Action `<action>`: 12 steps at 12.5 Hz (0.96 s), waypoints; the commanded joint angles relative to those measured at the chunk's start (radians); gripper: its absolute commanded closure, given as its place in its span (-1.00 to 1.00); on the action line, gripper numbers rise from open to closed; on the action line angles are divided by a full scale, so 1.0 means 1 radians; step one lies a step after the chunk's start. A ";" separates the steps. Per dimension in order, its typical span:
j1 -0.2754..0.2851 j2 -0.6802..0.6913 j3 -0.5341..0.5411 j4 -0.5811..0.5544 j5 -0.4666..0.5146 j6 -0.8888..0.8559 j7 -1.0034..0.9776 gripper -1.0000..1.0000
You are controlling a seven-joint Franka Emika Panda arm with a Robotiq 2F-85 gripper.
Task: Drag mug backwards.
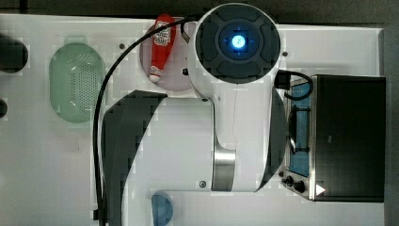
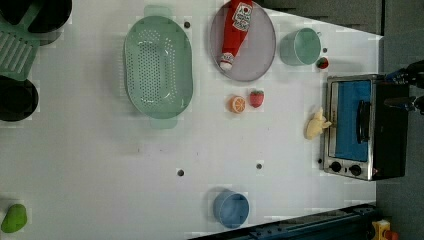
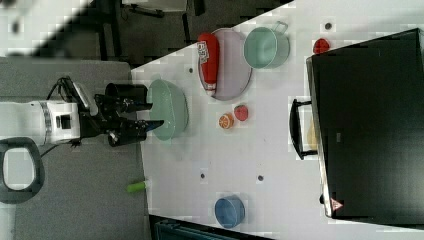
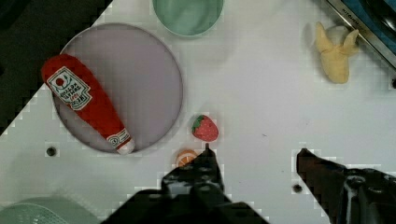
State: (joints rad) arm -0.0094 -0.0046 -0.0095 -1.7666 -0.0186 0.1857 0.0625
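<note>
Hovering high over worktop, gripper (image 4: 254, 156) fingers spread wide, holding nothing. Mug (image 2: 300, 46) sits near worktop's far edge, just beside plate (image 2: 260, 55), by toaster oven (image 2: 360, 127). Looks light, rigid, smooth-walled; likely slides easily. Best hold: pinch rim wall.

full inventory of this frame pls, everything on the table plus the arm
mug: 1, green, beside the plate
plate: 1, grey-lilac, left view's top
ketchup bottle: 1, red, lying on the plate
basket: 1, pale green, perforated, at the left view's left of the plate
orange slice: 1, orange, below the plate in the left view
strawberry: 2, red, one next to the orange slice, one near the mug
banana: 1, yellow, by the oven
toaster oven: 1, silver and black, left view's right
blue cup: 1, blue, left view's bottom
arm: 1, white
pincer: 1, black, open, above the table
</note>
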 commanded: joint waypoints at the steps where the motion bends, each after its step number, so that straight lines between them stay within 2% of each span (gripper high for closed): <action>1: -0.005 -0.144 -0.012 0.053 -0.007 -0.187 0.009 -0.59; 3: -0.007 -0.129 -0.014 0.053 -0.007 -0.177 0.017 -0.99; 7: -0.018 -0.007 -0.044 0.055 -0.007 -0.057 0.080 -1.00; 12: -0.023 0.258 -0.109 0.082 -0.007 0.167 0.150 -1.00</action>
State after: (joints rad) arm -0.0254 0.2061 -0.0908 -1.6279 -0.0424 0.3613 0.1465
